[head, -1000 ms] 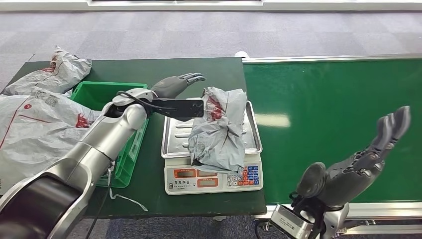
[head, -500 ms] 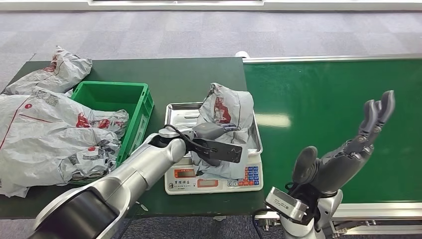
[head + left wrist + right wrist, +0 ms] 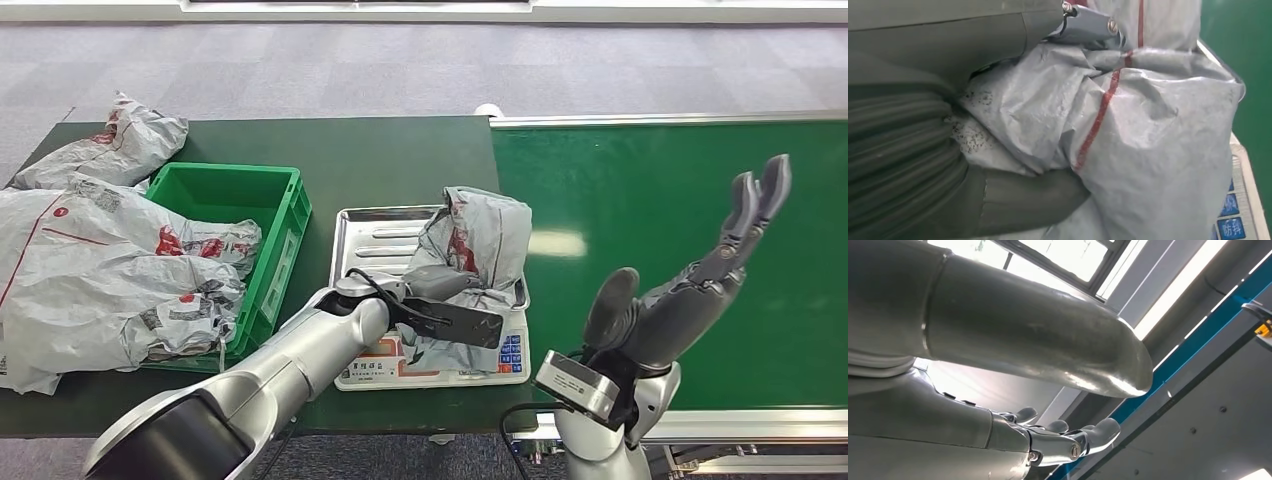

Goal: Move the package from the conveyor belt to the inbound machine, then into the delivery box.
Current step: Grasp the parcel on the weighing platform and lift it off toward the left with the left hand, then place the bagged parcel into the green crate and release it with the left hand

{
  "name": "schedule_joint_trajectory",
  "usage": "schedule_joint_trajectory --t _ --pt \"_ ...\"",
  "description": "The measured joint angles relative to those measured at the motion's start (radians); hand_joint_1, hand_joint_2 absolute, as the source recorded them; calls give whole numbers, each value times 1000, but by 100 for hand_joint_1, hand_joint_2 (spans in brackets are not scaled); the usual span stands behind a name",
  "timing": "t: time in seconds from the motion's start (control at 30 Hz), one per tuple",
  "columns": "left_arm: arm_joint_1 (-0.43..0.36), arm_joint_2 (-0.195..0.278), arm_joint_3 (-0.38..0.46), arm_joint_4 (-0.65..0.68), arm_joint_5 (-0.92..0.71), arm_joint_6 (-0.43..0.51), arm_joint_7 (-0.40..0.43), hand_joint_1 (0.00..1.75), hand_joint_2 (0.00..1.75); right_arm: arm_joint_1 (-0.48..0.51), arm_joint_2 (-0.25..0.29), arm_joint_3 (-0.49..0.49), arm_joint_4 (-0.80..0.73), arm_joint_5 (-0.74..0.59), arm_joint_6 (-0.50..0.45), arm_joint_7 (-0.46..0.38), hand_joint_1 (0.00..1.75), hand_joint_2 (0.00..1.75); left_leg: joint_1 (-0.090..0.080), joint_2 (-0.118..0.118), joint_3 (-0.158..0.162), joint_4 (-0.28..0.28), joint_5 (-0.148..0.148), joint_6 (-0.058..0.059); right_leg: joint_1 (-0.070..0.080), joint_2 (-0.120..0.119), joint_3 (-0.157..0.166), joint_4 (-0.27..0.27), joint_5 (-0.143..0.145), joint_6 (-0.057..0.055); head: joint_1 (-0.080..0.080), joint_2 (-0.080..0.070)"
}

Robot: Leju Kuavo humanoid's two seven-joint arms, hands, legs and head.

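Note:
A crumpled grey package with red print lies on the steel tray of the inbound scale, bunched toward the tray's right side. My left hand grips its near side; in the left wrist view the thumb lies under the package and the fingers wrap over it. My right hand is raised over the near edge of the green conveyor belt, fingers spread, holding nothing; its fingers point up at the ceiling. The green delivery box stands left of the scale.
Several grey packages are heaped at the table's left, one draped over the box's near corner. The scale's keypad faces me at the table's front edge. The belt's metal rail runs along the far side.
My left hand has closed further onto the package, which has shifted right on the tray. The right hand stays raised and open, almost still.

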State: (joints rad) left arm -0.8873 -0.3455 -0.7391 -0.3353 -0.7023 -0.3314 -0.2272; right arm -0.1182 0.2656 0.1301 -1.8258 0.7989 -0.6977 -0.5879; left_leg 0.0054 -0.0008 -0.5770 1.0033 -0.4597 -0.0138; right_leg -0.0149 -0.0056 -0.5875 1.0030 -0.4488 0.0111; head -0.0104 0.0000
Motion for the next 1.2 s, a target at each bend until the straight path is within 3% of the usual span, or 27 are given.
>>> schedule_joint_trajectory --t 0.33,0.57,0.87,1.03,1.2 --pt "-35 27 -14 -1 -21 75 -6 175 175 3 -17 17 1 -19 0 21 0 0 0 1 0 0 0 0 1 1 -1 0 0 0 0 0" --pt "-102 93 -16 -39 -61 138 -27 175 175 59 -35 19 -15 -39 0 -2 0 0 0 1 0 0 1 -1 1 2 -2 1 0 0 0 0" --pt "-177 304 11 -329 -174 287 11 175 175 192 -48 10 -81 -58 0 -71 0 0 1 2 -1 0 1 0 1 3 -4 1 0 -1 0 0" --pt "-199 459 109 -569 -236 285 55 175 175 245 -49 -2 -98 -79 0 -105 0 0 1 4 -2 -1 1 -1 1 5 -5 1 0 -1 0 0" --pt "-195 615 215 -702 -249 260 52 175 175 281 -51 -18 -120 -83 0 -109 0 0 1 6 -1 -2 1 -1 2 6 -5 1 -1 -2 0 0"
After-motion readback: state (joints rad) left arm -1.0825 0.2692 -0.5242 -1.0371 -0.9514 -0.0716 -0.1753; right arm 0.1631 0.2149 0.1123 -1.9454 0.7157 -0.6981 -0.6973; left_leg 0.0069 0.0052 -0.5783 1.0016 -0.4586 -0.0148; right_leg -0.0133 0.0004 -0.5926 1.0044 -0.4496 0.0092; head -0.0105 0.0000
